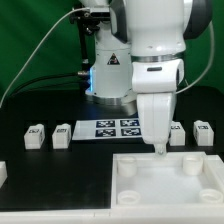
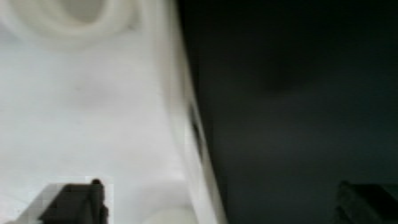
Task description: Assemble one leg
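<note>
Four small white legs with marker tags lie in a row on the dark table: two at the exterior view's left [image 1: 35, 135] [image 1: 62, 134] and two at its right [image 1: 178, 133] [image 1: 203, 133]. My gripper [image 1: 158, 148] points straight down at the far edge of the large white panel [image 1: 190, 185], between the two pairs of legs. In the wrist view the gripper [image 2: 217, 205] is open and empty. Its dark fingers [image 2: 71, 205] straddle the panel's edge [image 2: 192, 120]. A round hole in the panel [image 2: 80, 10] shows in the same view. No leg shows in the wrist view.
The marker board [image 1: 115, 127] lies behind the panel, in front of the arm's base [image 1: 108, 95]. Another white part [image 1: 2, 172] shows at the exterior view's left edge. A green backdrop stands behind.
</note>
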`<state>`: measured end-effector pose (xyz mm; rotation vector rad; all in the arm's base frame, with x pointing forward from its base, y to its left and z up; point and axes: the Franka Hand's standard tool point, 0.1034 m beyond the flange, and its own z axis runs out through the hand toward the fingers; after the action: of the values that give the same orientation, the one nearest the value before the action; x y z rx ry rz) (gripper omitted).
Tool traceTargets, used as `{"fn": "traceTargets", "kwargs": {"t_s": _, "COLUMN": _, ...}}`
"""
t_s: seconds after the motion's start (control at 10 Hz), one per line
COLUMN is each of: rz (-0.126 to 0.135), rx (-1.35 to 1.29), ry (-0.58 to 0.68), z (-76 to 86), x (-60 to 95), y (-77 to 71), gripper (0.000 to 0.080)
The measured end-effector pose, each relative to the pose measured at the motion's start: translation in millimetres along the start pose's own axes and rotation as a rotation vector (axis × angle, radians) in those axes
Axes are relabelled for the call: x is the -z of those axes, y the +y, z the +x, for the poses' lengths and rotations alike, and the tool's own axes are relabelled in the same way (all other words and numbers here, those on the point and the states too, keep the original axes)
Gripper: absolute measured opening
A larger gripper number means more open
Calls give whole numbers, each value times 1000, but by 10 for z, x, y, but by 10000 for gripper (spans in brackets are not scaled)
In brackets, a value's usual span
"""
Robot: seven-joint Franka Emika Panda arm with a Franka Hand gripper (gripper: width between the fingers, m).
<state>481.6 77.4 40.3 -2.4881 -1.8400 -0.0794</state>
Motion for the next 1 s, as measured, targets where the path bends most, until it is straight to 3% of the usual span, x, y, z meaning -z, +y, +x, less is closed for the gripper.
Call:
{"fn": "traceTargets", "kwargs": {"t_s": 0.1, "rz": 11, "rx": -197, "ry": -8, "z": 136, "x": 78, "y": -72, "gripper": 649}}
{"fn": "traceTargets", "kwargs": {"t_s": 0.4, "rz": 14, "rx": -652, "ry": 0, "z": 639, "x": 104, "y": -411, "gripper": 649}}
{"fn": "traceTargets", "kwargs": {"t_s": 0.8, "rz": 39, "rx": -1105, "ry": 17, "z": 718, "x": 63, "y": -503, "gripper": 649}}
{"fn": "traceTargets", "kwargs": {"t_s": 0.9, "rz": 62, "rx": -1261, "ry": 1, "z": 723, "x": -37, "y": -705, "gripper": 649}}
{"fn": "traceTargets", "kwargs": {"t_s": 1.0, "rz": 75, "rx": -1365, "ry": -11, "z": 761, "x": -50, "y": -780, "gripper": 649}}
